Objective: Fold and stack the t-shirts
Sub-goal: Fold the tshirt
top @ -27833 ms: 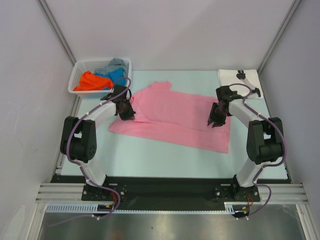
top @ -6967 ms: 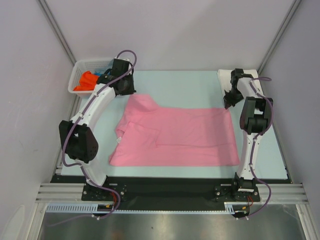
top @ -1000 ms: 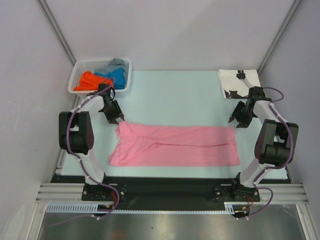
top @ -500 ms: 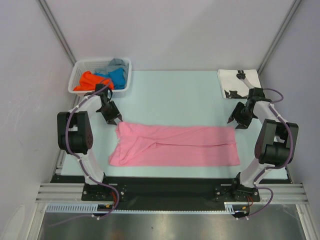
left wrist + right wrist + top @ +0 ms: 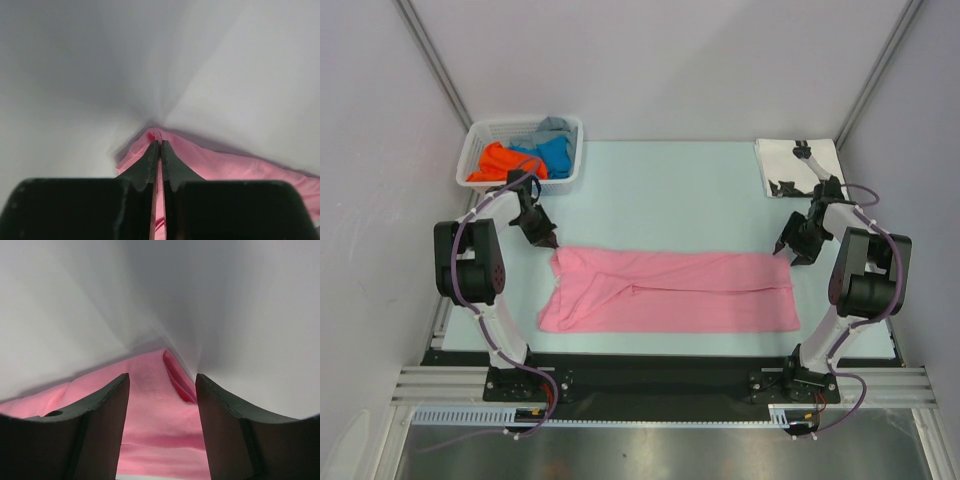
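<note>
Pink t-shirt (image 5: 670,290) far corners: L claw (image 5: 158,145) closed, R claw (image 5: 161,380) agape.

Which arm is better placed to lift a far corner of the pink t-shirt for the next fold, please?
Probably the left: the left gripper has its jaws together right at the far left corner of the pink t-shirt. The right gripper is open over the far right corner, gripping nothing.

White arms (image 5: 485,207), black joints (image 5: 460,265), purple cables (image 5: 861,189).

Pink t-shirt (image 5: 670,290) lies flat, folded into a strip.
</note>
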Controlling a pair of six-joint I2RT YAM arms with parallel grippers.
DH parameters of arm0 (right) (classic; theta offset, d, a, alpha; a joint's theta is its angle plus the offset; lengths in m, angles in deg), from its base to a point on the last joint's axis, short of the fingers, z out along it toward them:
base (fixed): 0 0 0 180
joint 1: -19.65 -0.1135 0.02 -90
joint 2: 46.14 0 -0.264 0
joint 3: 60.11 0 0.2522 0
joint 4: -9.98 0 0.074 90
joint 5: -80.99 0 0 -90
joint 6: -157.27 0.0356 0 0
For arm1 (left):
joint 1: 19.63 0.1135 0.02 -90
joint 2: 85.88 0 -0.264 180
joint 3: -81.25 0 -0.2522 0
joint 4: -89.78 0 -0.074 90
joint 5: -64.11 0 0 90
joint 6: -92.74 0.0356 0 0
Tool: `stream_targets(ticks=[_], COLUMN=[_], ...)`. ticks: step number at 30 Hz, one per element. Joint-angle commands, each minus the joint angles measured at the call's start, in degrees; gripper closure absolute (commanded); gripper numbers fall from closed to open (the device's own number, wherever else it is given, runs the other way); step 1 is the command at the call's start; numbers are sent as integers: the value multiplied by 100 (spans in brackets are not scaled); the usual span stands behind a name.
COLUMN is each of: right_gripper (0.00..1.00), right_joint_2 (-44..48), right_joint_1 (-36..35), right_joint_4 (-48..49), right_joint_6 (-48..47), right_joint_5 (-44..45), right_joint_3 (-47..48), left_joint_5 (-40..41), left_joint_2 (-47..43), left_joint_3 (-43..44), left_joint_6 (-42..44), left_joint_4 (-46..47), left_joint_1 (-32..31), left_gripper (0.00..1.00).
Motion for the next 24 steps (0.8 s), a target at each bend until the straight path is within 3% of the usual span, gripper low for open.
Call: stream_targets(ticks=[1, 8, 24], right_gripper=[40, 46, 47], right_joint_2=[-121, -209, 125], right_joint_1=[65, 65, 56], right_joint_4=[288, 298, 104], right_joint_6=[-187, -108, 23], right_joint_5=[30, -129, -199], right_joint_3=[-8, 212, 291], left_joint_5=[-148, -183, -280], left_joint_2=[8, 17, -1], left_joint_3=[208, 366, 331], left_joint_6=[47, 135, 161], left_joint_4=[129, 41, 58], left_joint_1=[45, 71, 80], left_gripper=[94, 94, 96])
